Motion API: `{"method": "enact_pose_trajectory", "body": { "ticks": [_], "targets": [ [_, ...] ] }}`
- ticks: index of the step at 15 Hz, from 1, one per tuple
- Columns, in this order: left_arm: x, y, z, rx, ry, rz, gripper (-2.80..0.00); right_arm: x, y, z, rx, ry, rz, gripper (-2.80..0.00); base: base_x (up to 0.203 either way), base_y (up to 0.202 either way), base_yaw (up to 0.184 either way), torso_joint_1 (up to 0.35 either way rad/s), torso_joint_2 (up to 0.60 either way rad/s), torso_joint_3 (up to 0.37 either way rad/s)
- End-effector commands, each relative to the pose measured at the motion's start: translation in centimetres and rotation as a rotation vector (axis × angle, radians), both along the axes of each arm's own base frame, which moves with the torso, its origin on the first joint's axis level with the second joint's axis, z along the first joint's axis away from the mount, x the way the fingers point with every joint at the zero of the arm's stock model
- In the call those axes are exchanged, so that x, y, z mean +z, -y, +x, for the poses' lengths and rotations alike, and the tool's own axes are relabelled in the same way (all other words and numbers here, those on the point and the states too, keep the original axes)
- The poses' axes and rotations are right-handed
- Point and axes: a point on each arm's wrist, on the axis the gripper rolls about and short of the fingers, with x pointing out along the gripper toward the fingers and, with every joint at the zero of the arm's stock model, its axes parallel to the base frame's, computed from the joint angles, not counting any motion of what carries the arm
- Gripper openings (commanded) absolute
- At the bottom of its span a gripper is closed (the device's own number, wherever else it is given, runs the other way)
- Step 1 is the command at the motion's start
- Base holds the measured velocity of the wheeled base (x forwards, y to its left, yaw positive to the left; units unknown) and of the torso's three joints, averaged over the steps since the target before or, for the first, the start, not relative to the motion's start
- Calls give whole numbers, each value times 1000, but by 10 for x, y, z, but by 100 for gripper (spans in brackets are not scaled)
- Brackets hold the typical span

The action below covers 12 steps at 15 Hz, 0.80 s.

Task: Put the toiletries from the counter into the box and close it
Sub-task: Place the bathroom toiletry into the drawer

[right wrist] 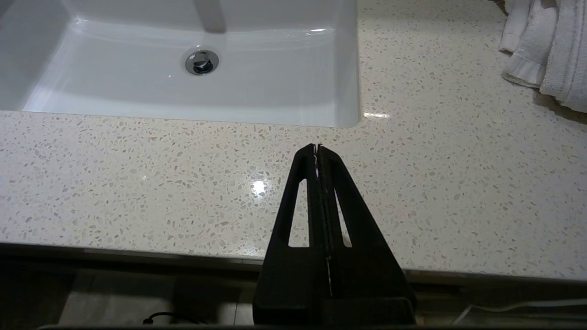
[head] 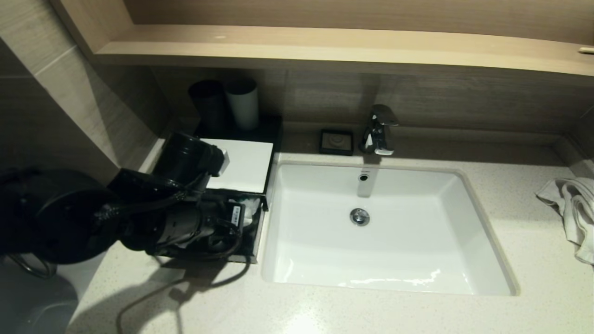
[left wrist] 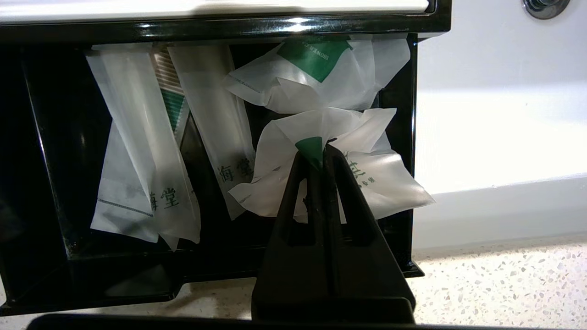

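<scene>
The black box (head: 258,230) stands left of the sink, its drawer pulled out to the front from under the white top. In the left wrist view the box (left wrist: 137,275) holds several white sachets with green print (left wrist: 146,151), two of them long and one crumpled (left wrist: 316,78). My left gripper (left wrist: 322,149) is shut on another crumpled white sachet (left wrist: 385,178) and holds it over the open drawer near its sink-side wall. My right gripper (right wrist: 317,147) is shut and empty above the counter's front edge, out of the head view.
The white sink (head: 385,222) lies right of the box, with a chrome faucet (head: 379,130) and a black soap dish (head: 336,141) behind it. A black cup (head: 211,106) and a white cup (head: 242,104) stand behind the box. A white towel (head: 573,204) lies at far right.
</scene>
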Motion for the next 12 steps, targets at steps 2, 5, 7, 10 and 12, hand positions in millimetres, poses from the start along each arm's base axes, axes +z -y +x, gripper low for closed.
{"method": "enact_pose_trajectory", "body": {
  "ticks": [2,5,7,10,12],
  "targets": [
    [-5,2,4,2,-14,10,-280,0,0,0,0,0,0,-280,0,0,0,0,0,0],
    [-8,4,6,2,-20,14,-280,0,0,0,0,0,0,-280,0,0,0,0,0,0],
    [-9,5,8,2,-23,16,-280,0,0,0,0,0,0,-280,0,0,0,0,0,0],
    [-10,7,11,1,-13,14,-280,0,0,0,0,0,0,-280,0,0,0,0,0,0],
    [-11,8,13,1,-5,9,-280,0,0,0,0,0,0,-280,0,0,0,0,0,0]
  ]
}}
